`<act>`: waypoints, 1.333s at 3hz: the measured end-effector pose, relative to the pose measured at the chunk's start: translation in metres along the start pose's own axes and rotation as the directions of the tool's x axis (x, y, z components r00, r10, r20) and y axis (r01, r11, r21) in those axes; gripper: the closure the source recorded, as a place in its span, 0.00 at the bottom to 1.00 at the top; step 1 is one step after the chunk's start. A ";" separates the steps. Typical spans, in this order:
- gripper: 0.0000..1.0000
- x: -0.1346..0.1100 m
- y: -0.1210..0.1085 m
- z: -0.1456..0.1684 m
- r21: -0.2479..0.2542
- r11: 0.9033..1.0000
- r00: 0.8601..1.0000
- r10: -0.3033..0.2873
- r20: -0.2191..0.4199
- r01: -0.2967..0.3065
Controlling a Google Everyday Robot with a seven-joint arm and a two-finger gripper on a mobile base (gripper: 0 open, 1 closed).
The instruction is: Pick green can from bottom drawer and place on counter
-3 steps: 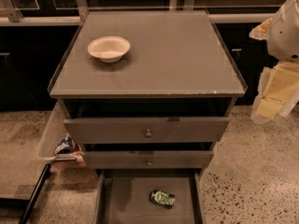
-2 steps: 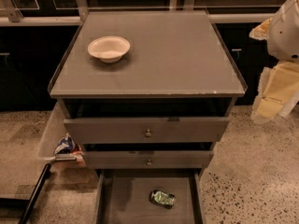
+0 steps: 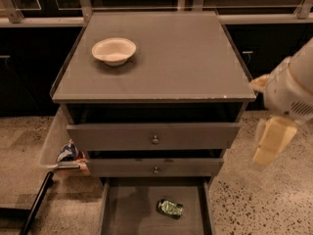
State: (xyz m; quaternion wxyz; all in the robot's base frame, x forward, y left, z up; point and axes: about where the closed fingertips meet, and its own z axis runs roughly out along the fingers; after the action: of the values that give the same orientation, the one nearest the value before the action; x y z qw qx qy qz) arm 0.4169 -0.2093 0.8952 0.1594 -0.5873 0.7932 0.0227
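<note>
The green can (image 3: 169,208) lies on its side on the floor of the open bottom drawer (image 3: 122,209), right of the middle. The counter (image 3: 186,58) is the grey cabinet top above it. My gripper (image 3: 271,142) hangs at the right edge of the view, beside the cabinet's right side at the height of the upper drawers. It is well above and to the right of the can and holds nothing that I can see.
A white bowl (image 3: 114,50) stands on the counter's back left. Two knobbed drawers (image 3: 155,137) stick out slightly above the bottom drawer. A blue-and-white snack bag (image 3: 68,153) lies in a clear bin left of the cabinet. A black bar (image 3: 36,202) lies on the speckled floor.
My arm and gripper have moved down and a little left along the cabinet's right side. The can, bowl and drawers have not moved.
</note>
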 end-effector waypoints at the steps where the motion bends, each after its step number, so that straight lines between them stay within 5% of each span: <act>1: 0.00 0.017 0.034 0.060 -0.052 0.999 1.000 0.003 0.023 -0.001; 2: 0.00 0.030 0.070 0.118 -0.119 0.993 0.999 -0.012 0.043 0.017; 4: 0.00 0.037 0.078 0.134 -0.154 0.988 0.998 0.009 0.056 -0.001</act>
State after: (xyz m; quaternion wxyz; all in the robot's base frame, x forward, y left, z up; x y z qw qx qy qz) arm 0.3642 -0.1898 0.7456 0.1358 -0.5950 0.7857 0.1009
